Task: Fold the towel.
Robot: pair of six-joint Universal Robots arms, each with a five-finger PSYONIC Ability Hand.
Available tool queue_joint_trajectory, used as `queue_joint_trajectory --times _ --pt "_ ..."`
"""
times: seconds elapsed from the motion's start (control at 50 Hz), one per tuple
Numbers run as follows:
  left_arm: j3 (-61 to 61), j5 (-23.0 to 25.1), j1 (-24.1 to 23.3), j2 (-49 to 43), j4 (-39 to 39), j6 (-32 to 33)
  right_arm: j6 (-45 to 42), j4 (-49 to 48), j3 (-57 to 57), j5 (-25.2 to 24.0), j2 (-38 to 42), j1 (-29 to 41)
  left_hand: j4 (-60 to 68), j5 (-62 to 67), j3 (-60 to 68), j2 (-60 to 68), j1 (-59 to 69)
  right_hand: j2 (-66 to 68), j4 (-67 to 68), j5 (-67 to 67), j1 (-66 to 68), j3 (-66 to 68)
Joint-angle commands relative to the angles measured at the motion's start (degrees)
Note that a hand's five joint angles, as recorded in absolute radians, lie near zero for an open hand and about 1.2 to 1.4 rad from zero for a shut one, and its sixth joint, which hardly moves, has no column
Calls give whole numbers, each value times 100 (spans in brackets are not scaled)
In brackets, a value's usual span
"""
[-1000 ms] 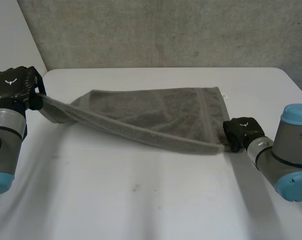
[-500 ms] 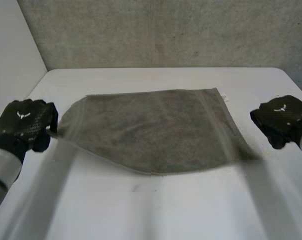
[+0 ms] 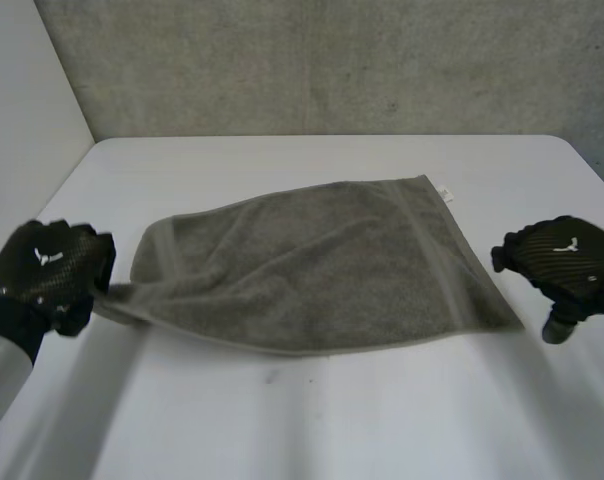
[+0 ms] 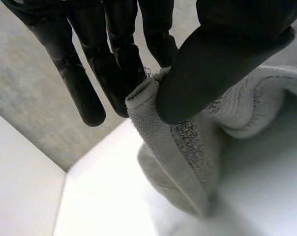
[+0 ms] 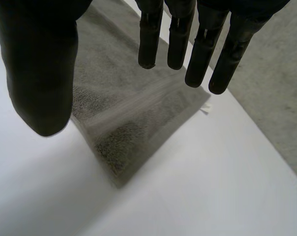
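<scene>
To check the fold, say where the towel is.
Head view: the towel lies spread on the table, its left corner pinched by the left robot hand; the right robot hand hovers open off its right edge.

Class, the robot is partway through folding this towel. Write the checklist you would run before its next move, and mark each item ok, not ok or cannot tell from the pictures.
1. Left hand grips the towel: ok. Its thumb and fingers pinch the hem at the towel's left end.
2. Right hand grips the towel: not ok. Its fingers are straight and apart from the cloth, beside the towel's right edge.
3. Towel lies flat: not ok. The left end is bunched where it is pinched, and the middle is wrinkled.
4. Towel is fully on the table: ok.
5. Towel is a single layer: cannot tell.
</scene>
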Motion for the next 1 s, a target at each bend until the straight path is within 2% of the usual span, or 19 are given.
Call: queue_joint_trajectory --times 0.02,0.14,0.24,0.32,0.46,1.0 --pt "401 -56 -2 -617 872 -75 386 -1337 199 -62 1229 45 1012 1076 1018 1019 1088 -303 -266 -69 -248 -290" --pt "727 -92 -29 -926 1058 -233 342 -1680 102 -80 2082 80 1012 1076 1018 1019 1088 -321 -283 -86 -265 -307" --pt "929 -83 -29 -1286 1093 -725 377 -2181 129 -80 2303 89 1012 1076 1018 1019 1088 15 52 249 71 28" --pt "938 -83 -29 -1453 1119 -831 448 -2384 129 -115 2374 98 1012 1076 1018 1019 1088 319 356 554 375 333" --pt "938 -83 -29 -1691 1199 -840 448 -2700 85 -115 2558 168 1012 1076 1018 1019 1088 504 541 738 560 518" --pt "930 -74 -29 -1770 1357 -840 439 -2736 -925 166 3375 634 1012 1076 1018 1019 1088 1345 1382 1579 1401 1358"
